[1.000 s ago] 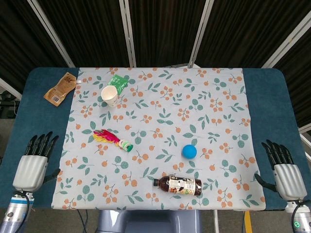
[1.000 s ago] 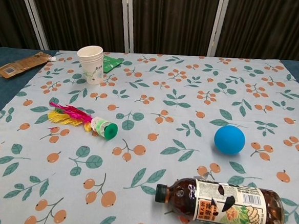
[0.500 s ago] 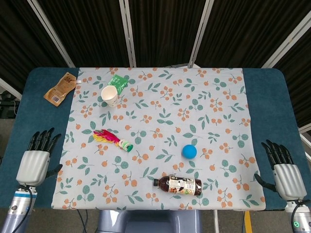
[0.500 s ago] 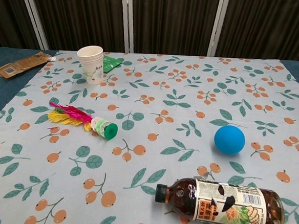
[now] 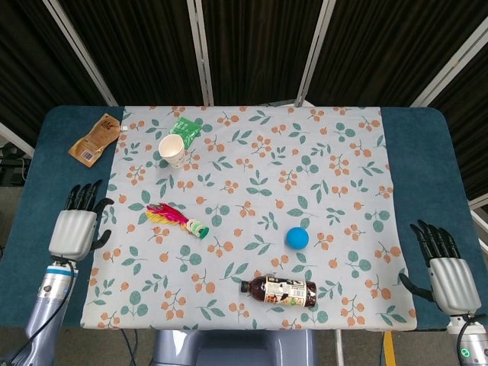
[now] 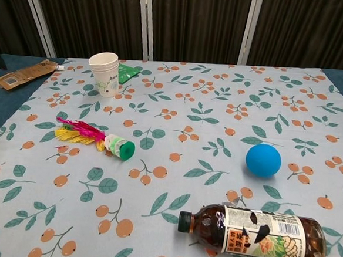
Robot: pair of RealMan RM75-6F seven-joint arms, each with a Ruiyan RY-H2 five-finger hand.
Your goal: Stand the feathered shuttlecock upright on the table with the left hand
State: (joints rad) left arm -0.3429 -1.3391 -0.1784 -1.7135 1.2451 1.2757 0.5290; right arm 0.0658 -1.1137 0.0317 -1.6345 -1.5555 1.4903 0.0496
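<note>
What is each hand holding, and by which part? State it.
Nothing. The left hand and right hand are both empty; the shuttlecock lies untouched on the table.

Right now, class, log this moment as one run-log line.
left hand: open, off the cloth | right hand: open | feathered shuttlecock: lying flat, untouched

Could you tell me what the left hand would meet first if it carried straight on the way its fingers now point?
Probably nothing: the left hand points up the cloth's left edge, passing left of the shuttlecock.

bottle (image 6: 258, 234) label print illegible, paper cup (image 6: 104, 73) print illegible
</note>
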